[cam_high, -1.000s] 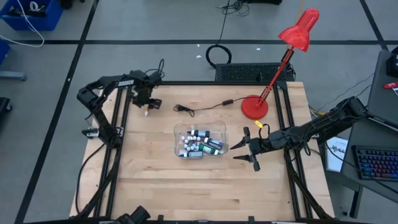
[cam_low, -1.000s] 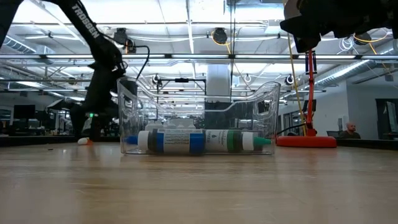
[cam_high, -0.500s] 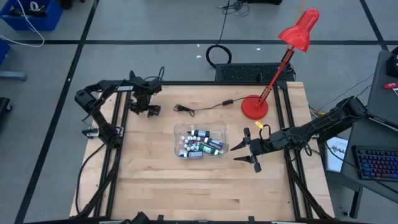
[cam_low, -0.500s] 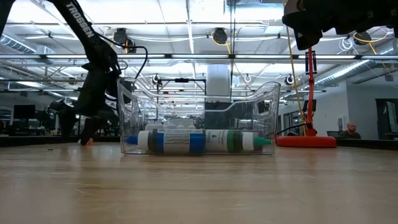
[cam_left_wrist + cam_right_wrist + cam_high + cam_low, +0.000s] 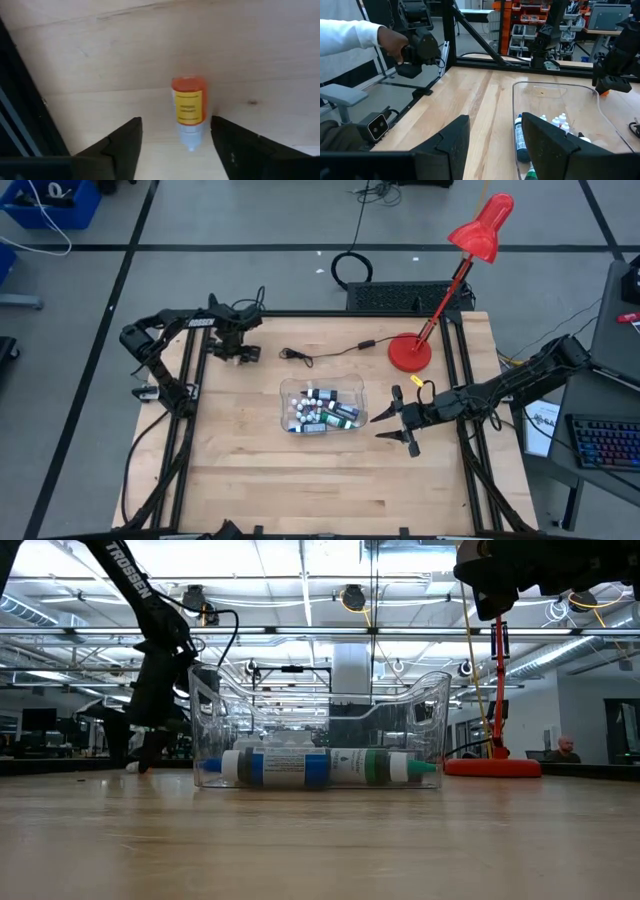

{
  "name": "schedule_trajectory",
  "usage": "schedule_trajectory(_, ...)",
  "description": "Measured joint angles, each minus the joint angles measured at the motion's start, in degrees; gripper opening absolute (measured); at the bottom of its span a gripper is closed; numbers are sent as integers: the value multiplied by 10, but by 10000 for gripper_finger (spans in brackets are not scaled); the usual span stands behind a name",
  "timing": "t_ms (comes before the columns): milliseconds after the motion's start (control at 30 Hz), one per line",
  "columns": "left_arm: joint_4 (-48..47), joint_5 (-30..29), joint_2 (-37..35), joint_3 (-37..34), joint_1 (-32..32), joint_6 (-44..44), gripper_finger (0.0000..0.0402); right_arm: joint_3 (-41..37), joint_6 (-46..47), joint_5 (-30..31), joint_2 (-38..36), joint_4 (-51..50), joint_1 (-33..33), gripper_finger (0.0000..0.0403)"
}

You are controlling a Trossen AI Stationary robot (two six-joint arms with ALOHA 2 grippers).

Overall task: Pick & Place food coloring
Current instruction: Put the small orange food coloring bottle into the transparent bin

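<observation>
Left gripper (image 5: 172, 145) spread open over an orange bottle (image 5: 189, 109).
I see it lying free at the table's (image 5: 330, 480) far left; right gripper (image 5: 395, 426) open beside the tub (image 5: 322, 408).

Pale wood table (image 5: 330, 470), smooth, matt, fine grain lines and a small knot visible. Clear glossy plastic tub (image 5: 420, 700) mid-table, holding small plastic food coloring bottles (image 5: 318, 412) with paper labels and white caps. One orange-bodied bottle (image 5: 189, 107) near far left corner, white-capped, paper-labelled; glossy red lamp (image 5: 478, 230).
</observation>
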Motion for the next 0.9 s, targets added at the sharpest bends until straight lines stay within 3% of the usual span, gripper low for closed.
schedule_trajectory(567, 19, 9, -1, -7, -18, -5, 59, 0, 2, 0, 0, 0, 0, 171)
schedule_trajectory(733, 15, 3, -16, -7, -36, 83, 56, 0, 0, 0, 0, -2, 0, 171)
schedule_trajectory(900, -9, -18, -113, 0, -113, 140, 56, 0, -17, 3, 0, 2, -1, 171)
